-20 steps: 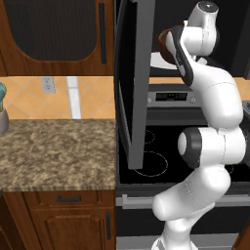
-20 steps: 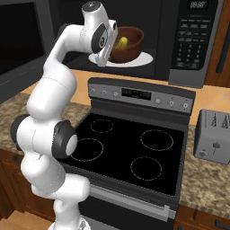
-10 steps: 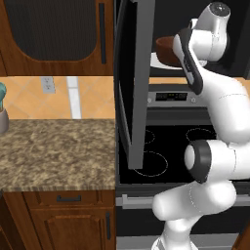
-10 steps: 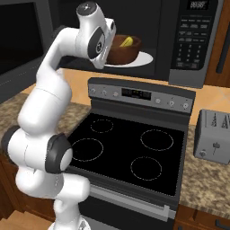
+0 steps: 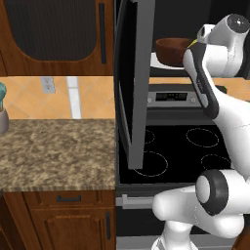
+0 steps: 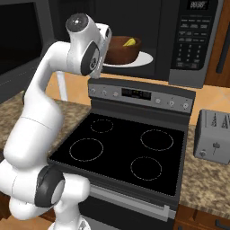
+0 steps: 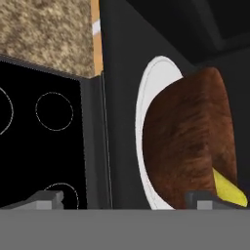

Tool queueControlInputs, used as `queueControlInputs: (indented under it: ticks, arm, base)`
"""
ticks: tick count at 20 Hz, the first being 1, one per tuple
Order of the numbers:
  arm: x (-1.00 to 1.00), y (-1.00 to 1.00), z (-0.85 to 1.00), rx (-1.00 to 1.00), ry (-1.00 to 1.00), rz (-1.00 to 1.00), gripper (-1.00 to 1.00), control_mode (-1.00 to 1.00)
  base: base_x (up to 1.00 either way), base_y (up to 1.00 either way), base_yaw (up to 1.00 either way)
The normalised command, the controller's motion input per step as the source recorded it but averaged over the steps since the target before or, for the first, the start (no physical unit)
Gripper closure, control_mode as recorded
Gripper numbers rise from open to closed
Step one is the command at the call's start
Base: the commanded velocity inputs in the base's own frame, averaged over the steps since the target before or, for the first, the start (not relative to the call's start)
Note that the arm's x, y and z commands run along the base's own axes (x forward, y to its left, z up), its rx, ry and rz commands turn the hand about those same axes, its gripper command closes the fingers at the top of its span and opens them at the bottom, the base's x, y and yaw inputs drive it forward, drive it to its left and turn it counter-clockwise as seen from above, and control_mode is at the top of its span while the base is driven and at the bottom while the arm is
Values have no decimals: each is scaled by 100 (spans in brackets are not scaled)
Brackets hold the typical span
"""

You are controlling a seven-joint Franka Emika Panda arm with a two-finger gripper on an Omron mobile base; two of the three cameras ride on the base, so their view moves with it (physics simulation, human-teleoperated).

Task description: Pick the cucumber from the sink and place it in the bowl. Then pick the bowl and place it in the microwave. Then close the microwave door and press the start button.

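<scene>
The dark-brown wooden bowl (image 6: 122, 51) (image 5: 172, 49) (image 7: 188, 141) stands on the white turntable plate (image 6: 144, 59) (image 7: 143, 107) inside the black microwave (image 6: 194, 42). The yellow cucumber (image 6: 131, 42) (image 7: 228, 189) lies in the bowl. My gripper (image 7: 124, 199) is open, just in front of the bowl and apart from it, with nothing between its fingertips (image 7: 48, 197). The microwave door (image 5: 134, 83) (image 6: 18, 42) hangs wide open to the left of the arm. The sink is out of view.
Below the microwave is a black stove (image 6: 121, 152) with ring burners and a control strip. A grey toaster (image 6: 215, 141) sits on the counter to its right. A speckled counter (image 5: 53, 146) with a small pot (image 5: 2, 119) lies to the left, under a wooden cabinet (image 5: 53, 34).
The jaws opened and let go of the bowl, which now rests on the plate. The hand has drawn back a little from the cavity.
</scene>
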Motion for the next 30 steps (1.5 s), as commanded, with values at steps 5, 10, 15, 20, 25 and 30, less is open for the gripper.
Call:
queueControlInputs:
  ticks: [5,10,15,20,25,30]
  arm:
    - [-19,0,-38,-8,-2,0,-100,-100]
    - [0,0,-43,-20,2,0,-100,-100]
    - [-18,0,-40,-15,0,0,-100,-100]
    - [-33,2,-45,-21,0,0,-100,-100]
    - [-21,23,-46,-27,-1,-4,-100,-100]
    - [-11,15,-48,-18,0,-2,-100,-100]
  base:
    - [0,0,0]
    - [0,0,0]
    - [0,0,0]
    - [0,0,0]
    - [0,0,0]
    - [0,0,0]
